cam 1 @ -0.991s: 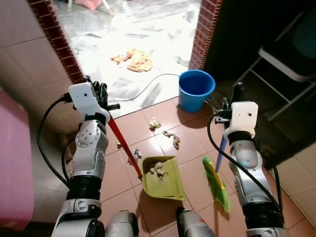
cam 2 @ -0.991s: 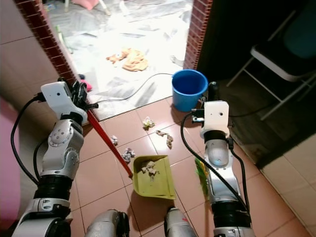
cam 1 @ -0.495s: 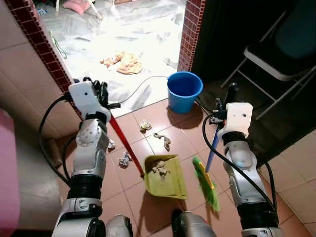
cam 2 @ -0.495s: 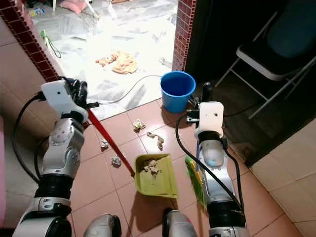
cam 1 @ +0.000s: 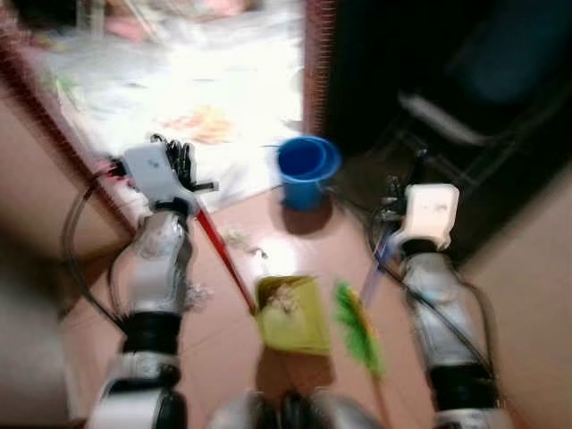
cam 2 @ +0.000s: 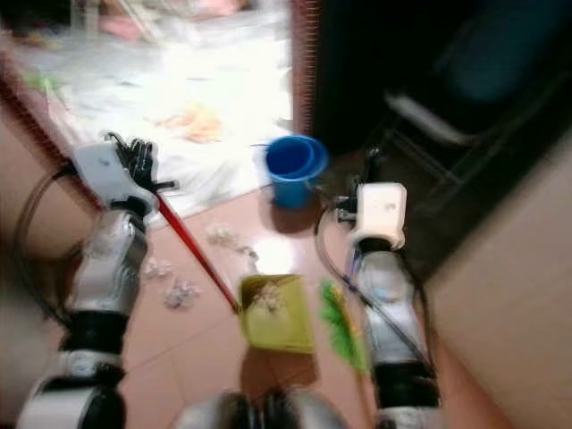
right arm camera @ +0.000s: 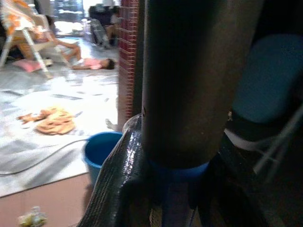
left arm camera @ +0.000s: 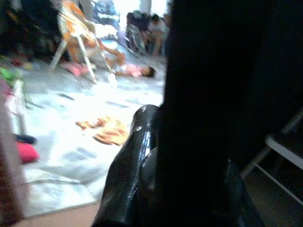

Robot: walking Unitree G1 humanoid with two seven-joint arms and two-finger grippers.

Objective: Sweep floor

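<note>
While blurred, no legible writing on bucket [cam 1: 307,167], dustpan [cam 1: 290,315].

Dustpan [cam 1: 290,315] held just above floor [cam 1: 214,357] between the arms, debris [cam 1: 284,301] in it. Broom head [cam 1: 357,329] just right of it. Bucket [cam 1: 305,170] ahead by the doorway; scraps [cam 2: 179,290] left of dustpan; chair [cam 1: 474,116] at right.

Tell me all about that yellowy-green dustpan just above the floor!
The dustpan is a yellow-green scoop that looks like plastic, held just above the reddish tile floor in front of the robot. A small heap of crumpled, pale rubbish sits inside it, near its far end. A long red handle slants up from its left corner to the left gripper, which holds it. The green broom is just to its right. The picture is blurry, so finer details are unclear.
</note>
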